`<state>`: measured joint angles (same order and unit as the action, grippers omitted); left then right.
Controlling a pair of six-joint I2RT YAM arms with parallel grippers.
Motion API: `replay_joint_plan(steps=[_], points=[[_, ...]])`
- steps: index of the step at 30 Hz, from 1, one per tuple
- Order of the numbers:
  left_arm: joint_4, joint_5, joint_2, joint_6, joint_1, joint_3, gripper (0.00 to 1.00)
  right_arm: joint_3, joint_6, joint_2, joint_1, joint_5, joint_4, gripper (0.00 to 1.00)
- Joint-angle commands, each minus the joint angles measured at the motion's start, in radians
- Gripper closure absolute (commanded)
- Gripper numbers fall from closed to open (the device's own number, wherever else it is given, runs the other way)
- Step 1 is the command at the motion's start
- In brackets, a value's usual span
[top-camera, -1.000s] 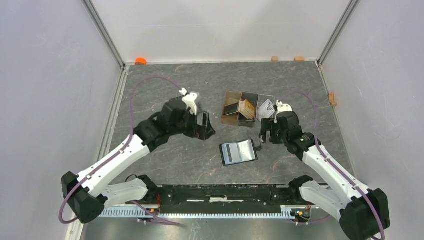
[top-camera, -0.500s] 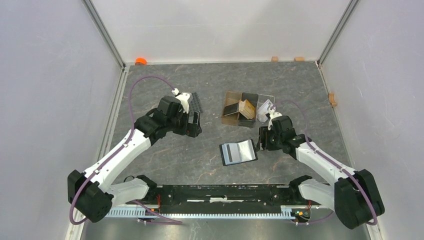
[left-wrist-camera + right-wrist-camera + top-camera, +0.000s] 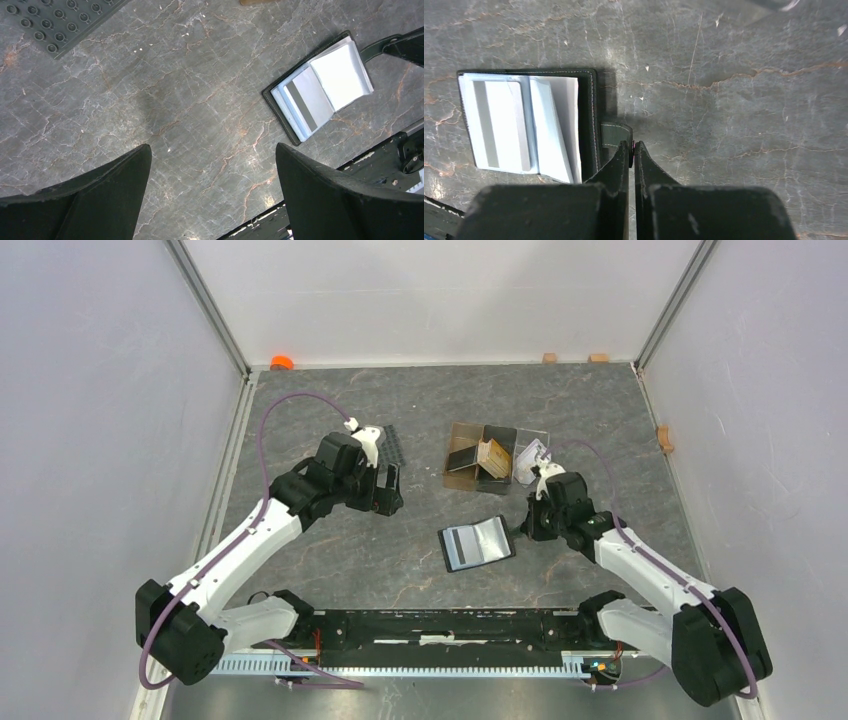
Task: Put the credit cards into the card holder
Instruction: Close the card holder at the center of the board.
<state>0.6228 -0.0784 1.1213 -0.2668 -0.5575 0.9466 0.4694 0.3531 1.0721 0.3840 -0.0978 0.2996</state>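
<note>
The card holder (image 3: 478,543) lies open on the table, black outside and pale blue-grey inside (image 3: 524,125). A whitish card with a grey stripe (image 3: 499,125) sits in its left page, also seen in the left wrist view (image 3: 306,102). My right gripper (image 3: 631,146) is low at the holder's right edge, jaws shut, pinching the end of the strap tab (image 3: 615,134). Tan-orange credit cards (image 3: 492,455) lean in the black middle box, and a whitish printed card (image 3: 532,455) lies in the clear tray. My left gripper (image 3: 213,146) hangs open over bare table, left of the holder.
The brown compartment box (image 3: 468,462) and the clear tray (image 3: 543,438) stand behind the holder. A black gridded mat (image 3: 392,445) lies by the left arm, and its corner (image 3: 55,20) shows in the left wrist view. The arm bases' rail (image 3: 450,630) runs along the near edge.
The right gripper came down to the holder's strap tab and went from open to shut. The left arm drew back to the left, then stayed still and open.
</note>
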Motion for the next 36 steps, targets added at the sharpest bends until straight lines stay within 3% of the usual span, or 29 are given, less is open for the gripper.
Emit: replay_joint_plan(steps=[1, 7, 12, 19, 26, 30, 36], points=[[-0.015, 0.014, -0.013, 0.049, 0.006, -0.009, 0.0, 0.066, -0.045, -0.063, -0.001, -0.003, 0.007, 1.0], [-0.014, -0.012, 0.003, 0.045, 0.006, -0.009, 0.0, 0.115, -0.045, -0.126, 0.082, -0.013, 0.03, 1.0], [-0.015, -0.038, 0.022, 0.041, 0.005, -0.011, 0.0, 0.167, 0.024, -0.097, 0.315, 0.119, 0.019, 1.0], [-0.011, -0.053, 0.031, 0.017, 0.005, -0.009, 0.0, 0.215, 0.119, 0.041, 0.618, 0.372, 0.002, 1.0], [-0.085, -0.162, -0.021, -0.158, 0.005, -0.111, 0.0, 0.272, 0.197, 0.216, 0.836, 0.462, -0.095, 1.0], [-0.141, -0.116, -0.088, -0.261, 0.005, -0.232, 0.0, 0.326, 0.261, 0.266, 0.888, 0.569, -0.038, 1.0], [-0.276, -0.108, -0.19, -0.394, 0.004, -0.437, 0.02, 0.384, 0.303, 0.218, 0.872, 0.773, 0.208, 1.0]])
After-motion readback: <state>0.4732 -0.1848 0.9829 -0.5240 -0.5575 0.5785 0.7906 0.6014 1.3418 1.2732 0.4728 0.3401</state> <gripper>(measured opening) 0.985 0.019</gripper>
